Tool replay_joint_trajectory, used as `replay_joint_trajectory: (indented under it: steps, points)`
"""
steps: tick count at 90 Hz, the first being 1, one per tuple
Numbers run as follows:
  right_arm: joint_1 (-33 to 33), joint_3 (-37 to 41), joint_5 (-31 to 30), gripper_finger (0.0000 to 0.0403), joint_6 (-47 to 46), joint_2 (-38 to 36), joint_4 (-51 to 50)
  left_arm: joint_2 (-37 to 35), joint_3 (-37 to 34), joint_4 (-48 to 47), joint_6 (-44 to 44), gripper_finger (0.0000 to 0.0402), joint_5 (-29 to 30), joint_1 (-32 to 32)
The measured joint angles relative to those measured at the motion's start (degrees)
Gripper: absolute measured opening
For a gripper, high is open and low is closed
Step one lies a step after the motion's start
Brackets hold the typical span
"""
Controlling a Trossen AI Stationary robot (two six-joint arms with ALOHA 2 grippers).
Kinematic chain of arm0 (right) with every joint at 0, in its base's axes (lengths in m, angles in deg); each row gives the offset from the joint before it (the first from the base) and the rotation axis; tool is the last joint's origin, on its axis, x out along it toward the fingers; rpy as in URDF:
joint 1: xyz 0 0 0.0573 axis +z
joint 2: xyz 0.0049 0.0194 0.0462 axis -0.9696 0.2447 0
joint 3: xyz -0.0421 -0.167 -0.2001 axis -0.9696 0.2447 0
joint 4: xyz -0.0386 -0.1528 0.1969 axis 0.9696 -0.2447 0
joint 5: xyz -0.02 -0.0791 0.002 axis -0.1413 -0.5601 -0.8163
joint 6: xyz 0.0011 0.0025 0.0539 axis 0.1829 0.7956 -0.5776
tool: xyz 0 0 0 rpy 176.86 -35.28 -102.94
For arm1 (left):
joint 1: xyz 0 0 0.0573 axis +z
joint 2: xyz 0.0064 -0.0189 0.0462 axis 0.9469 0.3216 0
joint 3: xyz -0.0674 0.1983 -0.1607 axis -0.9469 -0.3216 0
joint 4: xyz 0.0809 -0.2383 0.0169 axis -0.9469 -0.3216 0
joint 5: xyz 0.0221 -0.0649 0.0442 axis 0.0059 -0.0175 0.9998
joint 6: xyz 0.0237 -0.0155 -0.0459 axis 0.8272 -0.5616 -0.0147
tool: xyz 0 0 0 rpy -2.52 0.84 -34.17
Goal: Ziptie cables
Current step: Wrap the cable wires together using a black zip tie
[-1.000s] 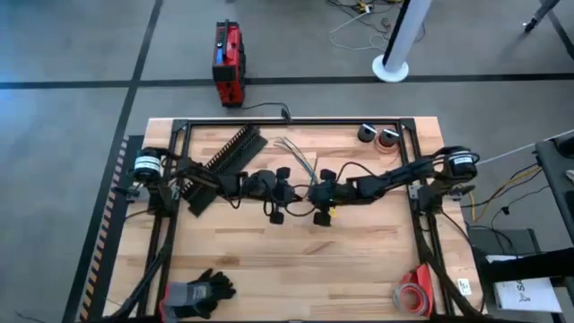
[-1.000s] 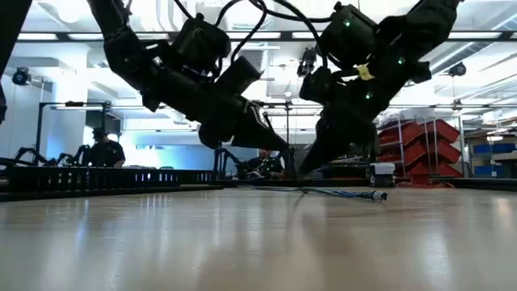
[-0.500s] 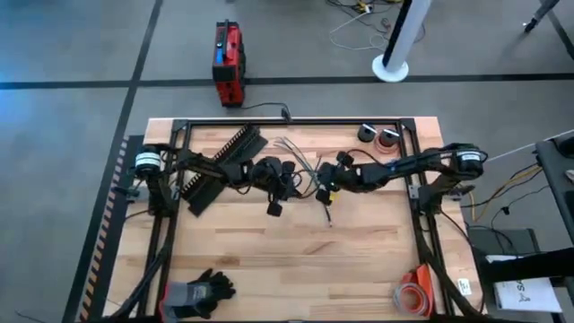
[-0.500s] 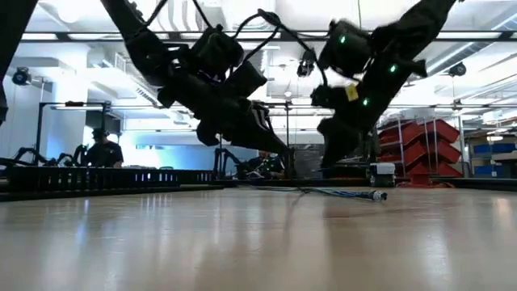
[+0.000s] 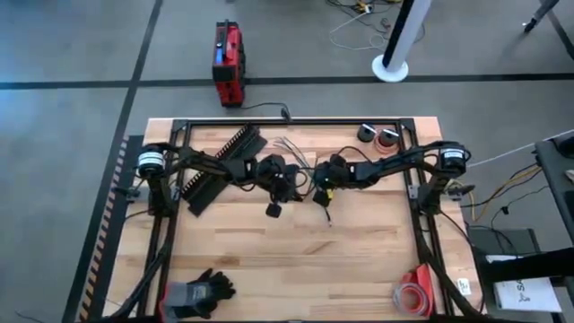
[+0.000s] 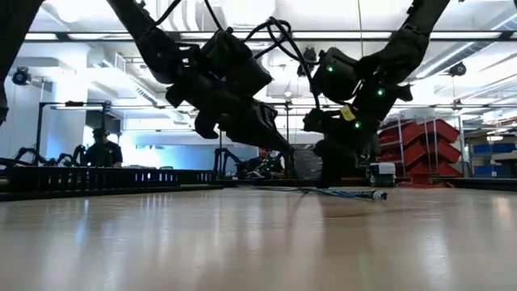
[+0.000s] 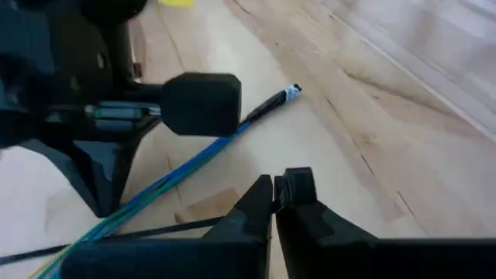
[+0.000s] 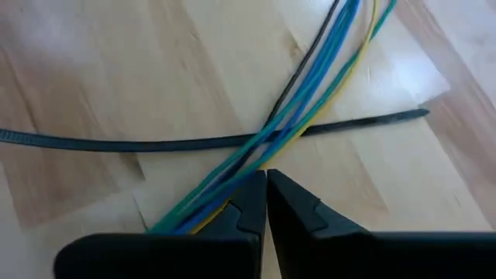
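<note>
Cables [image 8: 291, 116]: a thin bundle of blue, teal, yellow and black wires lying flat on the wooden table [image 5: 359, 260], near the middle of its far half, between the two grippers; in the low view it runs along the surface to a small plug end [image 6: 376, 195].
Zip tie [image 8: 139, 142]: a black ribbed strip lying under the bundle, crossing it at a slant (one tip sticks out past the wires on each side).
Left gripper [image 7: 276, 190]: low over the table just beside the bundle, its two dark fingers closed on the head end of the zip tie.
Right gripper [image 8: 265, 190]: directly over the spot where wires and tie cross, fingertips meeting, no wire visibly pinched.
Both arms: reaching in from opposite sides, their heads close together at mid-table in the high view.
Slotted strip [image 5: 220, 169]: long black comb-toothed piece, lying diagonally on the far left of the table.
Gloves [image 5: 199, 291]: at the near left edge.
Tape rolls [image 5: 414, 294]: red, near right corner.
</note>
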Motion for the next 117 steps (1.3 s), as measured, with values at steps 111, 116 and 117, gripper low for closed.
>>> replay_joint_trajectory:
  steps: [111,116,117]
  points:
    - [-0.3,-1.8,1.7,0.0002,-4.0,-7.0,2.8,-0.6,0.4,-7.0,4.5,0.0000,-7.0,-0.2]
    - [-0.8,-0.8,-0.1,0.0004,-8.8,-9.2,1.5,-0.6,0.4,-7.1,4.5,0.0000,-7.0,-0.5]
    - [-0.9,-0.5,-0.3,0.0005,-9.8,-9.6,1.3,-0.6,0.4,-7.1,4.5,0.0000,-7.0,-0.5]
